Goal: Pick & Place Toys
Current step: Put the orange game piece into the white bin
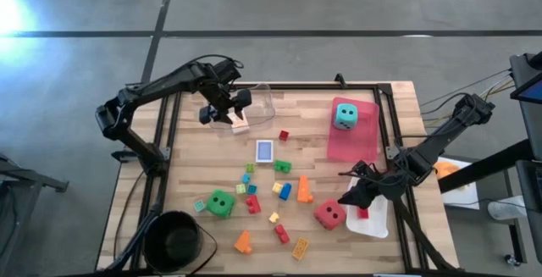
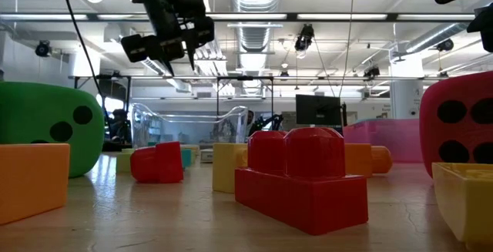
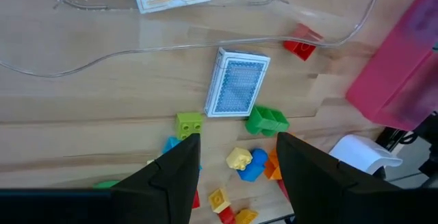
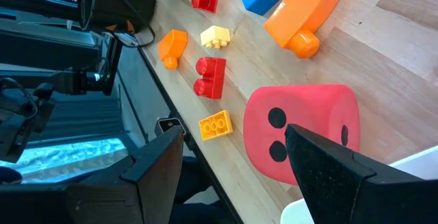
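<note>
Small plastic bricks (image 1: 282, 191) lie scattered on the wooden table. The blue card box (image 1: 265, 151) lies flat among them, also seen in the left wrist view (image 3: 236, 85). A teal die (image 1: 345, 114) sits in the pink tray (image 1: 360, 146). The green die (image 1: 221, 202) and the red die (image 1: 329, 215) rest on the table. My left gripper (image 1: 222, 112) hangs open over the clear tray's near edge, fingers empty (image 3: 236, 138). My right gripper (image 1: 356, 194) stands open beside the red die (image 4: 301, 138), nothing between its fingers (image 4: 233, 129).
A clear tray (image 1: 254, 106) at the far left holds an orange-and-white card box (image 1: 240, 125). A white tray (image 1: 373, 220) at the near right holds a red brick (image 1: 362, 213). A black bowl (image 1: 174, 239) stands at the near left corner.
</note>
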{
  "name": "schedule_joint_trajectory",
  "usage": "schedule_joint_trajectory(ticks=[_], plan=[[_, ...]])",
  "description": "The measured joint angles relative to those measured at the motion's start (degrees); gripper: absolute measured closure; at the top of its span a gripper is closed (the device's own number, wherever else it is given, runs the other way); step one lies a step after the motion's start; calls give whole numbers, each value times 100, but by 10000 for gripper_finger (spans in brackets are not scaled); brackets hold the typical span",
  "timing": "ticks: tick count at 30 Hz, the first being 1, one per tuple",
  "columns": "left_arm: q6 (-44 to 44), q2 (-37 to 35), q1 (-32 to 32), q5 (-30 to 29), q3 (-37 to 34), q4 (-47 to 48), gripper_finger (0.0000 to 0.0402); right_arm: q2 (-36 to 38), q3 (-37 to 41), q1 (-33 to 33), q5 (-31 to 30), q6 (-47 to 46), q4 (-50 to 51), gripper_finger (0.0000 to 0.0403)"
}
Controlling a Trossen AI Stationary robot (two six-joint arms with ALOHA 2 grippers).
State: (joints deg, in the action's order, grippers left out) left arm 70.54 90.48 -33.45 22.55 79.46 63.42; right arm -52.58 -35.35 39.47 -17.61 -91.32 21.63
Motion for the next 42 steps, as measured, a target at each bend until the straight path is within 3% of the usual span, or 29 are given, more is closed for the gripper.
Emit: schedule_joint_trajectory(ticks=[35, 38, 42], plan=[[-31, 0, 4, 2, 1, -103, 205, 0, 0, 2, -2, -12, 0, 151], [-414, 0, 2, 32, 1, -103, 205, 0, 0, 0, -1, -9, 0, 151], [-1773, 0, 14, 452, 1, -74, 205, -1, 0, 1, -1, -8, 0, 151]])
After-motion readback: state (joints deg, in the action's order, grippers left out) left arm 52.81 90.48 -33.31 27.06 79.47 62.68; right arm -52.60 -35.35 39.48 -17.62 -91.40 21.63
